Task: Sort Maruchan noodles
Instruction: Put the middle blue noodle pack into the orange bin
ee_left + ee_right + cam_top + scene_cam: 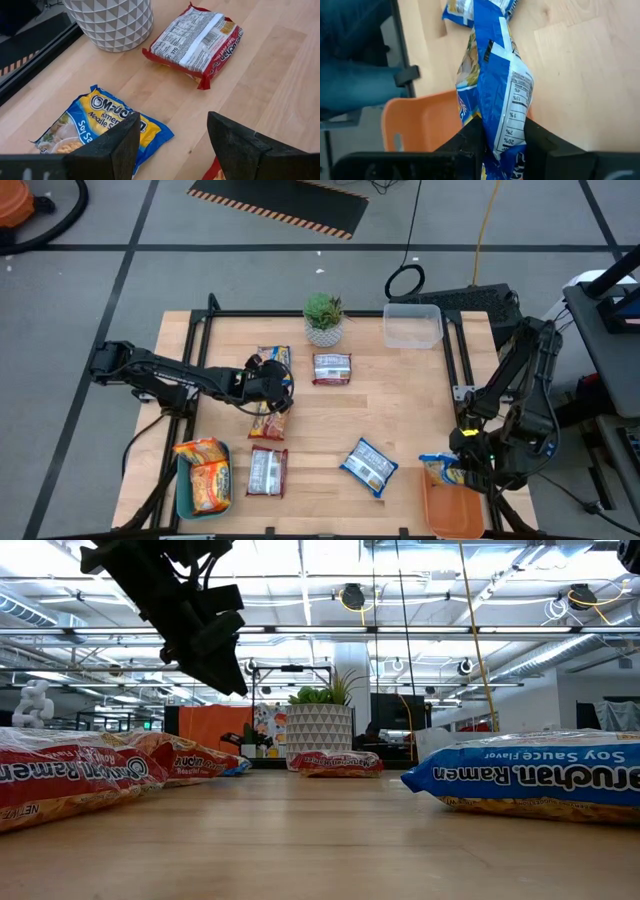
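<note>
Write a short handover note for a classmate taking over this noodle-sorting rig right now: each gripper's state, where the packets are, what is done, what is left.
Left gripper: open, above the table's middle, over an orange packet and beside a blue-yellow packet.
Right gripper: fingers shut on a blue packet, held over the orange tray.
Done: two orange packets in the teal tray.
Left on the table: two red packets, a blue-white packet, plus the two under the left gripper.
</note>
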Robot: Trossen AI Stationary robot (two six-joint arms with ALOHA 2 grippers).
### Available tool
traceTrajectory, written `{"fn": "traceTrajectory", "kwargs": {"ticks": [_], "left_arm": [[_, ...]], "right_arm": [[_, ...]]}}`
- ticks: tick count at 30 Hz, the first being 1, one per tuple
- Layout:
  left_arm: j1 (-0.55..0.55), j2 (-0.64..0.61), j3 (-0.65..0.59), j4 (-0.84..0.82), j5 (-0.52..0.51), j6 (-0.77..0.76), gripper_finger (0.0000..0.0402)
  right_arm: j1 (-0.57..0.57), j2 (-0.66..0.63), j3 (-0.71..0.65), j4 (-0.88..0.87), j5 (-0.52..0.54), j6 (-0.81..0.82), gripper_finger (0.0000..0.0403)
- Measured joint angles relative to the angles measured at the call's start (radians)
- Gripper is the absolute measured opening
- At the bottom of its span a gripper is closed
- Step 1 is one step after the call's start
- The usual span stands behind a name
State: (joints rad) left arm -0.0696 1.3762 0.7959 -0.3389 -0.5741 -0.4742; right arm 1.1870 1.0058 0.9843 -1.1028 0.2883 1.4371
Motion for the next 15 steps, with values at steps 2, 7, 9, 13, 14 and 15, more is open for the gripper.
{"fn": "traceTrajectory", "kwargs": {"ticks": [2,7,9,13,14,15], "left_arm": [[0.0,0.0,0.0,0.0,0.001,0.001,0.0234],[0.0,0.0,0.0,0.0,0.001,0.001,0.0234],[0.0,0.0,0.0,0.0,0.001,0.001,0.0234],[0.0,0.0,0.0,0.0,0.001,0.0,0.0234],[0.0,0.0,0.0,0.0,0.002,0.0,0.0234],[0.0,0.0,0.0,0.0,0.007,-0.001,0.0234]], "right_arm": [[0.008,0.0,-0.019,-0.002,0.0,-0.008,0.0079],[0.025,0.001,-0.044,-0.002,0.017,-0.009,0.008],[0.028,0.001,-0.044,0.0,0.029,-0.008,0.008],[0.028,0.0,-0.044,-0.001,0.025,0.012,0.008],[0.028,0.0,-0.044,-0.001,0.024,0.014,0.008],[0.028,0.0,-0.044,-0.001,0.024,0.014,0.008]]}}
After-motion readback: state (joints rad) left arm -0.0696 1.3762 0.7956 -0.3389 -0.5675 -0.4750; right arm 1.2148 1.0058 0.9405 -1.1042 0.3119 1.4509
